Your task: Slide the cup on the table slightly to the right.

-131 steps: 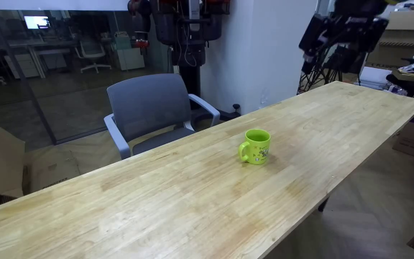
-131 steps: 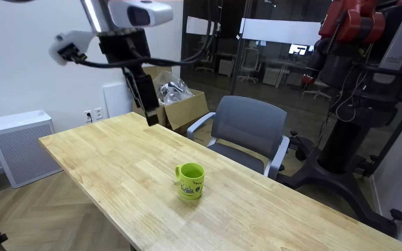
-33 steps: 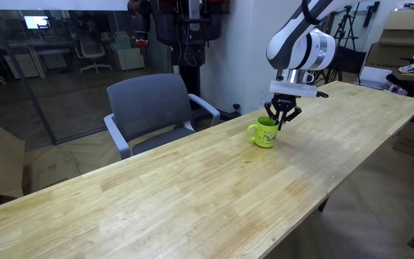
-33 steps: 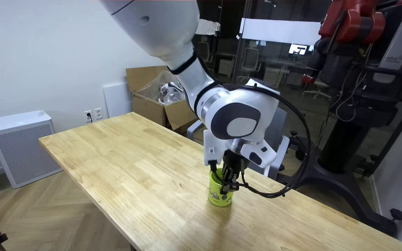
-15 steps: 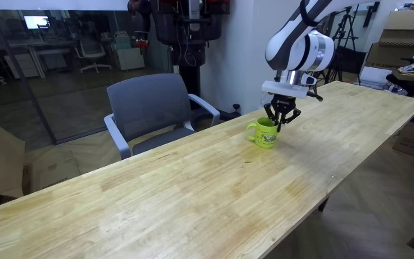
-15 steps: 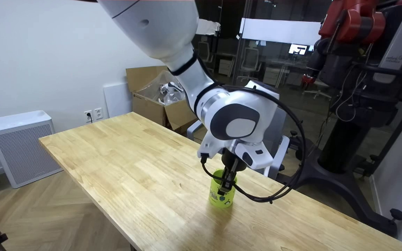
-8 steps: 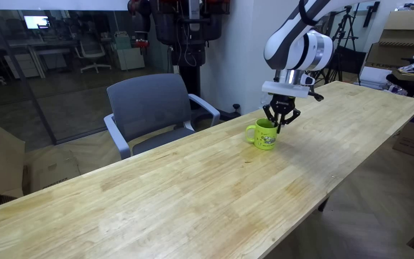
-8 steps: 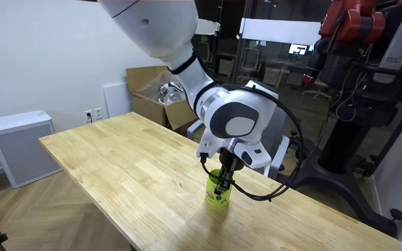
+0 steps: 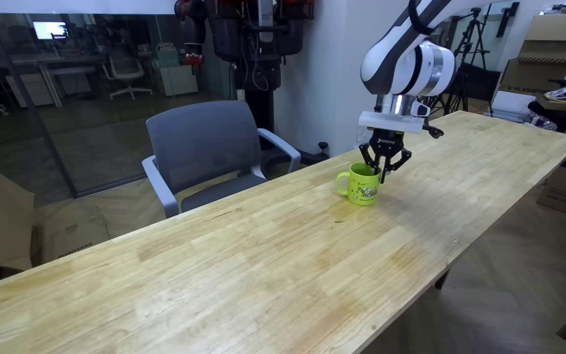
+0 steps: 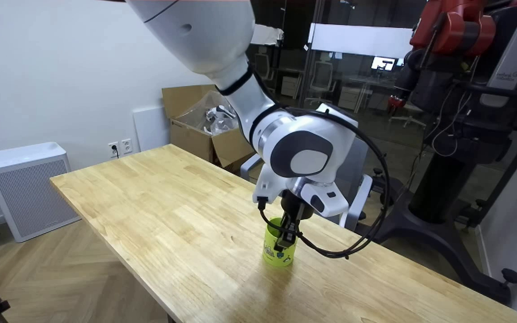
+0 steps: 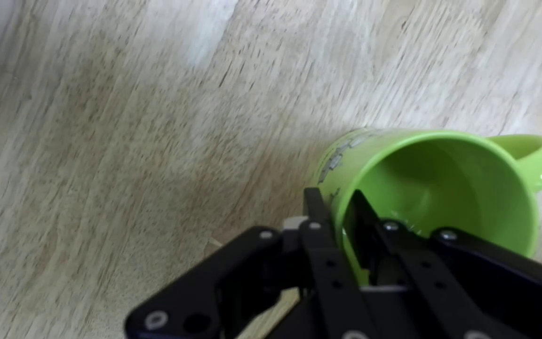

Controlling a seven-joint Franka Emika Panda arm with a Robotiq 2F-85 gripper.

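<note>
- The gripper (image 11: 339,202) straddles the rim of the cup (image 11: 440,188), one of its fingers (image 11: 317,212) outside and the other inside; the jaws stand a little apart, the cup's side between them, and I can't make out whether they grip it.
- The wrist view looks deep into the cup, its handle (image 11: 541,172) across from the fingers.
- The cup stands upright on the table (image 9: 243,275), nearer the long edge beside the chair (image 9: 204,147).
- In an exterior view the arm (image 10: 294,148) and gripper cover part of the cup, its handle hidden.
- A dark robot with red parts (image 9: 258,69) shows past the chair in both exterior views.
- Beyond the table, a white grilled unit (image 10: 29,193) and stacked cartons (image 9: 560,29) each show in only a single exterior view.
</note>
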